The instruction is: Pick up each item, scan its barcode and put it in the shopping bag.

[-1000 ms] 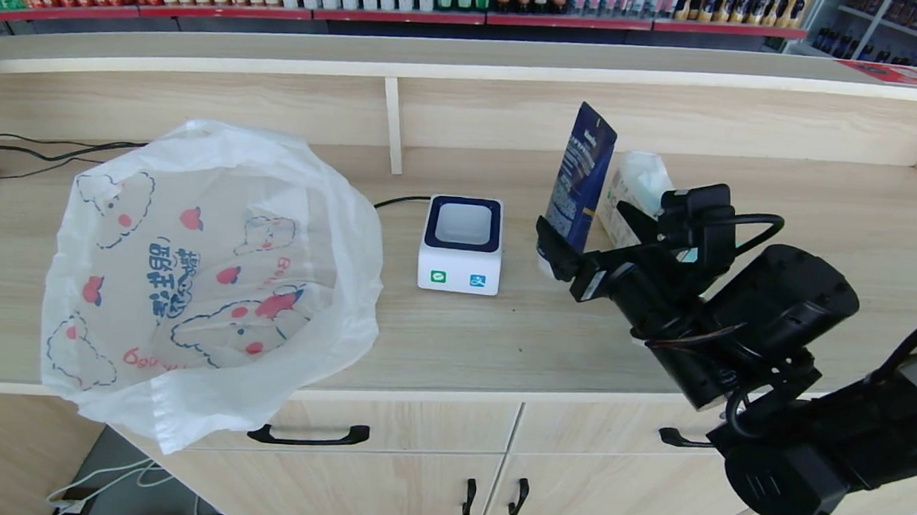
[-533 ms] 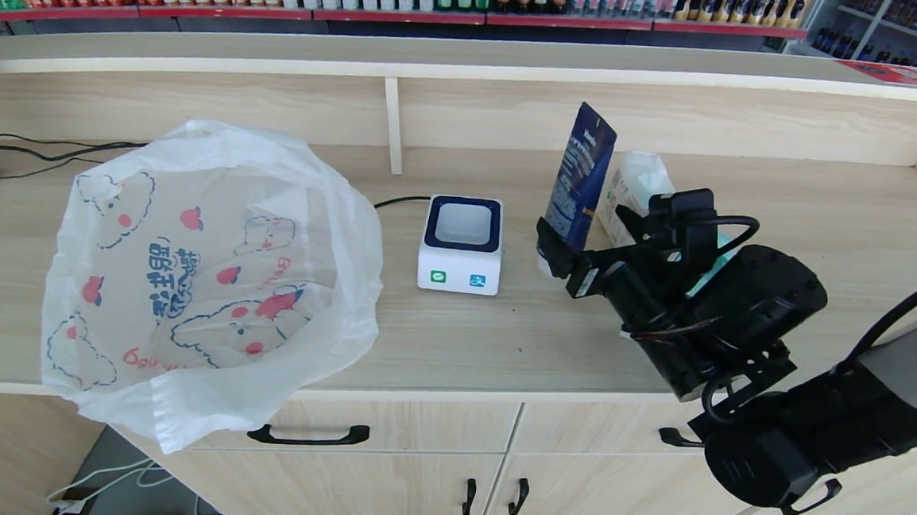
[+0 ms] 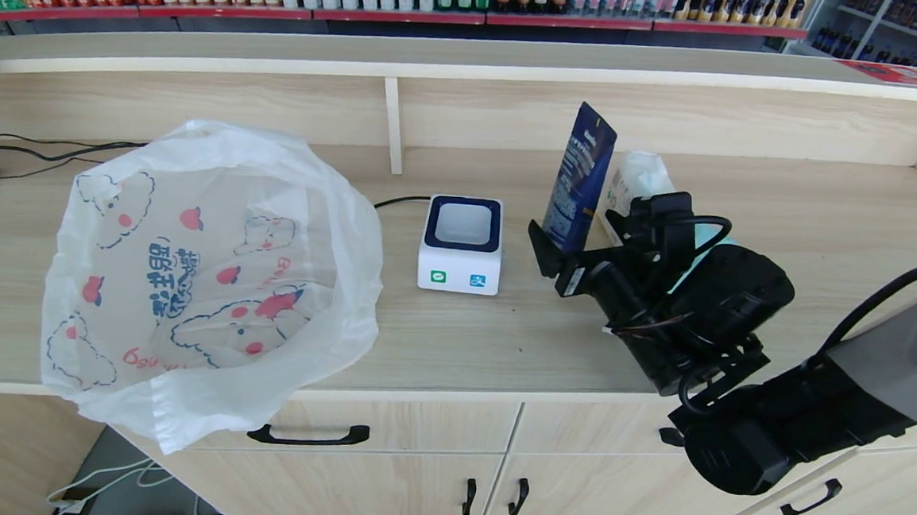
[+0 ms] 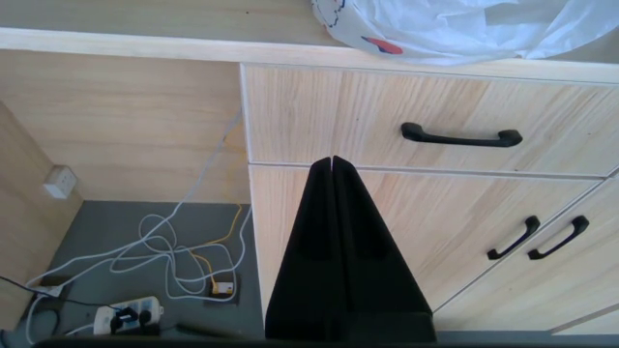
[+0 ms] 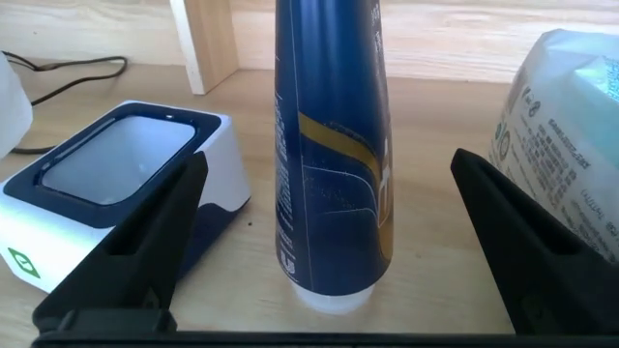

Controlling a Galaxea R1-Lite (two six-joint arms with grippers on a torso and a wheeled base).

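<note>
nearest, below the table's (image 3: 501, 348) front edge, the left tool (image 4: 334, 172) hangs before the pale wooden drawer fronts (image 4: 387, 106), clenched, its two black fingers pressed flat together with nothing between them. cables and a power strip (image 4: 131, 316) lie on the floor beneath it. on the left part of the table the white shopping bag (image 3: 203, 274) sits open-mouthed, printed with red and blue cartoon figures, its lower edge drooping over the table's front. to the right, the right tool (image 3: 579, 237) is low over the table, released, its fingers (image 5: 131, 256) spread wide on either side of a dark blue tube (image 3: 581, 173), with a gap showing on both sides. the tube stands upright on its cap. the white scanner (image 3: 462, 243) with its dark-framed window sits just beside the tube, between it and the bag, a black cable (image 3: 398, 200) running off behind it. a soft pack of wipes (image 3: 630, 184) lies just to the right of the tube. farthest back, bottles line a red shelf (image 3: 441, 14).
</note>
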